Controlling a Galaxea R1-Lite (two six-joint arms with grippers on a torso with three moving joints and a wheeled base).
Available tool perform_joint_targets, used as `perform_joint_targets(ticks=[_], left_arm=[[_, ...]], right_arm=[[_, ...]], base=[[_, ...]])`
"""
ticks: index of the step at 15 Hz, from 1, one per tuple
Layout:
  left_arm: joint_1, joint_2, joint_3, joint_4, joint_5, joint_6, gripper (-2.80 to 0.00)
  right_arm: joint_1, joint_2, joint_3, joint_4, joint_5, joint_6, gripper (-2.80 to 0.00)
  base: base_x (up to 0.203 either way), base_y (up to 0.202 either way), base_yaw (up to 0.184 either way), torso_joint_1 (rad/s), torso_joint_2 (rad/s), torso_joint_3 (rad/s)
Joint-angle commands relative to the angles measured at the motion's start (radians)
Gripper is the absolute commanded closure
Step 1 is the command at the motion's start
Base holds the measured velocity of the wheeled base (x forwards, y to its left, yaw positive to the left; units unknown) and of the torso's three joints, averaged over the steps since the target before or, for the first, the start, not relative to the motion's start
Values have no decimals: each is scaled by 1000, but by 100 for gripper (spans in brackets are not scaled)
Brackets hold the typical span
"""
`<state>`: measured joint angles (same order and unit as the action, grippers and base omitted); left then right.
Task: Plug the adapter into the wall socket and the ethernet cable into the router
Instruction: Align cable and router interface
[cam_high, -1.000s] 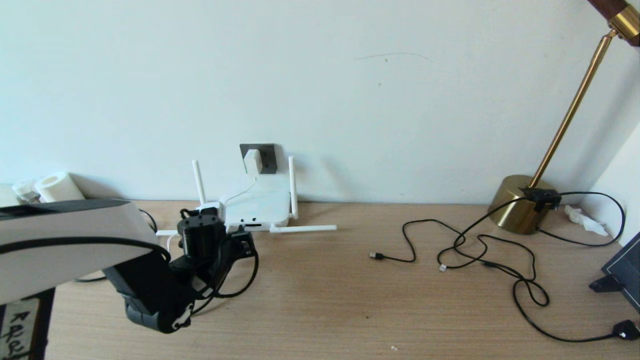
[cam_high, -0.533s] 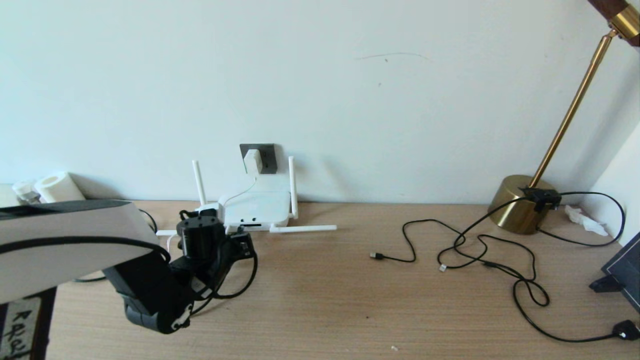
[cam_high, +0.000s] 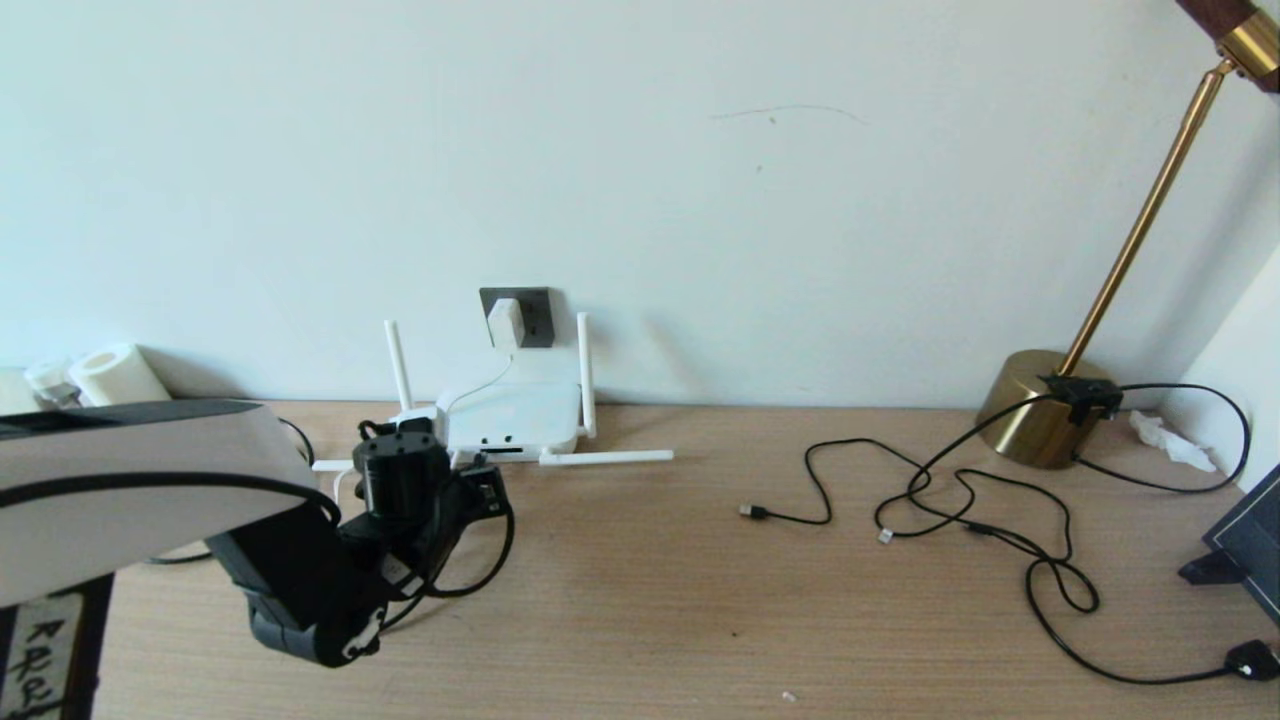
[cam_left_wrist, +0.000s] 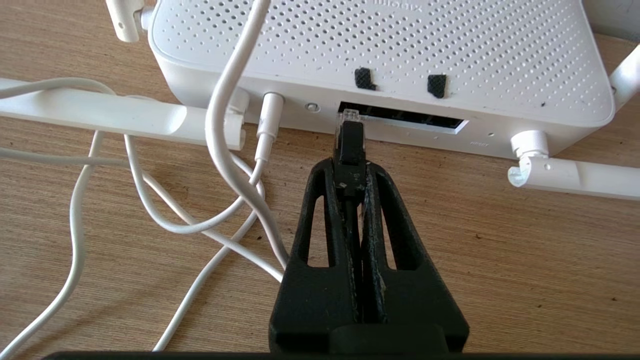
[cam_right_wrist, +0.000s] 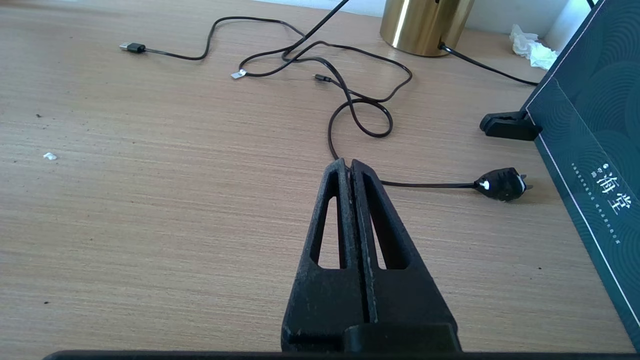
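Left gripper (cam_left_wrist: 350, 167) jaws clamped on ethernet cable (cam_left_wrist: 349, 145) plug, tip at router (cam_left_wrist: 380, 55) port; adapter (cam_high: 506, 322) in wall socket (cam_high: 530, 315); right gripper (cam_right_wrist: 350, 167) closed, empty.

Matt perforated white plastic router (cam_left_wrist: 380, 55), wood-grain table (cam_right_wrist: 150, 200), polished brass lamp base (cam_right_wrist: 425, 25)

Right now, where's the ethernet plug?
Ethernet cable plug sits pinched in the left gripper, tip at the router port row's left end, left-rear of the desk.

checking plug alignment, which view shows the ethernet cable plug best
Left wrist view: the ethernet cable plug sits clamped in the left gripper, tip at the router port slot. Head view hides the plug behind the arm; right wrist view misses it.
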<state>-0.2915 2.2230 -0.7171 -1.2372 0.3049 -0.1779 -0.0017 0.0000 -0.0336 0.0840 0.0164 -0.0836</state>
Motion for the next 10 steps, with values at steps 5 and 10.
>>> perform_joint_targets(ticks=[5,10], left_arm=[[-2,1,-7,-7,2,0,0],[-5,0,-8,-7,2,1,0]], right_arm=[[0,0,0,0,0,-1,0],[0,1,0,0,0,-1,0]], base=[[0,0,0,0,0,0],[0,0,0,0,0,0]])
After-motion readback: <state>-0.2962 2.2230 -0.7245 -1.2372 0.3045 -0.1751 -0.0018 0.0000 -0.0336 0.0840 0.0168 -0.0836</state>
